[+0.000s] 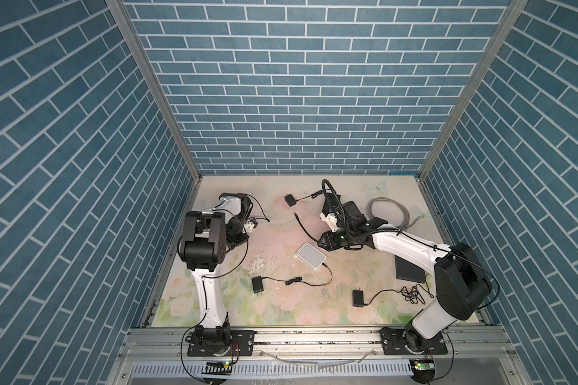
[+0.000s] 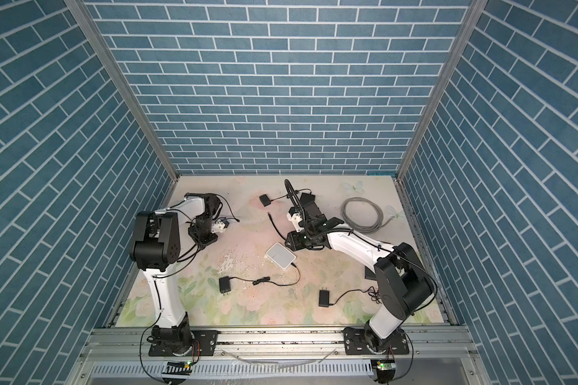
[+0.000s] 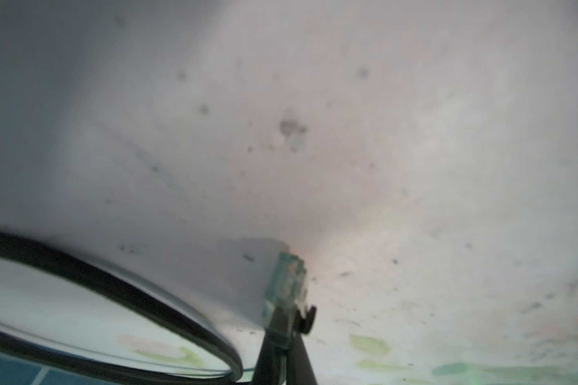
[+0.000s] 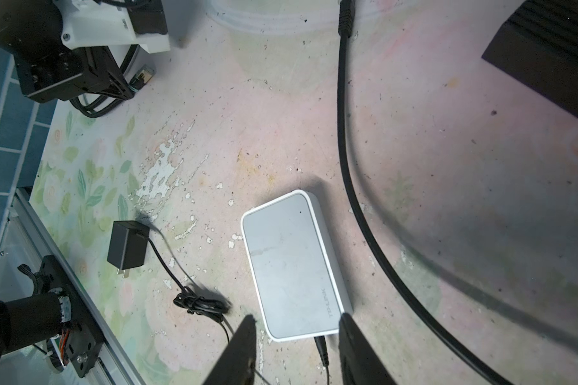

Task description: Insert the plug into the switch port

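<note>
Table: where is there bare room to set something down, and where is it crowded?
Bare: between the white rectangular switch and the left gripper, shut on the clear plug; also the near edge before both black power adapters. Crowded: right side, around the grey coiled cable.

- Plug (image 3: 286, 286) — clear RJ45 end with a greenish tint, pinched in the left gripper (image 3: 286, 328), tip pointing outward, well apart from the switch.
- Switch (image 1: 311, 254) — white box with a grey top, lying flat and askew; thin black lead (image 4: 320, 346) in one short end.
</note>
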### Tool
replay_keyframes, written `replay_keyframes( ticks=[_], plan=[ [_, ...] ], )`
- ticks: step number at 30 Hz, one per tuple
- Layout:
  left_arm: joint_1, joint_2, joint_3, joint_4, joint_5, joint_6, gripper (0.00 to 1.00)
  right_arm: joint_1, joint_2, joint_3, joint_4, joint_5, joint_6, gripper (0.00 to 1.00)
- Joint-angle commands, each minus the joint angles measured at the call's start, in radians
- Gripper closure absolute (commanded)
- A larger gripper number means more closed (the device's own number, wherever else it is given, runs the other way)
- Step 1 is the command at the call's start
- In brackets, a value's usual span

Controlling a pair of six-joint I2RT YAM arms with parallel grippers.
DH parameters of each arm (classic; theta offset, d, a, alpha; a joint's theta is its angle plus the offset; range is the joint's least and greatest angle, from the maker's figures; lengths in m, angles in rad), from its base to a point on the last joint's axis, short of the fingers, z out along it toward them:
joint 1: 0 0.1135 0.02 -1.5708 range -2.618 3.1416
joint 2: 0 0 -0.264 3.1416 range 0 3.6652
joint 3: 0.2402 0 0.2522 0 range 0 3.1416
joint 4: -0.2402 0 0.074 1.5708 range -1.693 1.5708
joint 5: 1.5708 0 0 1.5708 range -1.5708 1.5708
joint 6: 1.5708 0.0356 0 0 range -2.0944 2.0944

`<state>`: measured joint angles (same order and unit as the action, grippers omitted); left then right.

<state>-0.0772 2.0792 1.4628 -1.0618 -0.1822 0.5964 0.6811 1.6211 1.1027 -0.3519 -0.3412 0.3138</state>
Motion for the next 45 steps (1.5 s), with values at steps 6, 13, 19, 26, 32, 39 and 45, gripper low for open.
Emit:
replay_keyframes(
  ticks=[6, 13, 19, 26, 32, 39, 45],
  plan=[
    [-0.064, -0.072, 0.025, 0.057, 0.342, 0.005, 1.0, -0.004, -0.023, -0.035, 0.098, -0.05, 0.054, 0.59],
    [-0.148, -0.164, 0.027, 0.1, 0.588, 0.068, 1.0, 0.003, 0.026, -0.076, 0.417, -0.186, 0.223, 0.59],
    [-0.192, -0.162, 0.025, 0.159, 0.725, 0.067, 0.99, 0.056, 0.105, -0.144, 0.758, -0.182, 0.394, 0.6],
    [-0.215, -0.154, 0.005, 0.184, 0.757, 0.073, 0.98, 0.07, 0.142, -0.175, 0.867, -0.069, 0.562, 0.63],
    [-0.226, -0.157, 0.003, 0.176, 0.776, 0.09, 0.98, 0.068, 0.2, -0.152, 0.909, -0.072, 0.576, 0.63],
    [-0.226, -0.158, 0.004, 0.166, 0.771, 0.097, 0.97, 0.067, 0.269, -0.082, 0.932, -0.073, 0.577, 0.61],
    [-0.226, -0.15, 0.008, 0.167, 0.759, 0.094, 0.97, 0.067, 0.294, -0.059, 1.011, -0.091, 0.576, 0.59]
  ],
)
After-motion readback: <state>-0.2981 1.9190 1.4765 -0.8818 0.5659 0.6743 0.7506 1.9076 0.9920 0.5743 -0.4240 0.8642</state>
